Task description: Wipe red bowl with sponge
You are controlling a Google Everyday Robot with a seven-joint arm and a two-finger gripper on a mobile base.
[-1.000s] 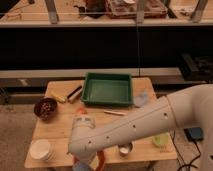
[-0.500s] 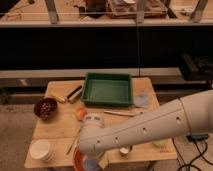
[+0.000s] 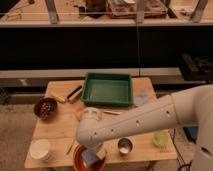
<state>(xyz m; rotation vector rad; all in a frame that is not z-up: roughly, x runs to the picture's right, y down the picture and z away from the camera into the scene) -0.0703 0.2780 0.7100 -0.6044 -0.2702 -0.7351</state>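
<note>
The shallow round orange-red bowl (image 3: pixel 88 161) sits at the front edge of the wooden tabletop (image 3: pixel 60 127), left of the middle, partly hidden by the arm. Over it is the small pale blue-grey sponge block (image 3: pixel 92 157), held in the robot's gripper. The robot's gripper (image 3: pixel 93 151) is above the bowl, part shut on the sponge; the white arm (image 3: pixel 135 122) covers the tool. The arm reaches in from the right edge across the front half of the table.

Just right of the bowl stands a small metal cup (image 3: pixel 124 146). Near the front right corner sits a small pale green bowl (image 3: pixel 160 139). At the front left corner is a white bowl (image 3: pixel 40 149). A dark maroon-brown bowl of nuts (image 3: pixel 46 108) stands near the left edge. A green rectangular plastic tray (image 3: pixel 108 89) lies at the back edge, centre, with a flat pale blue piece (image 3: pixel 141 97) to its right.
</note>
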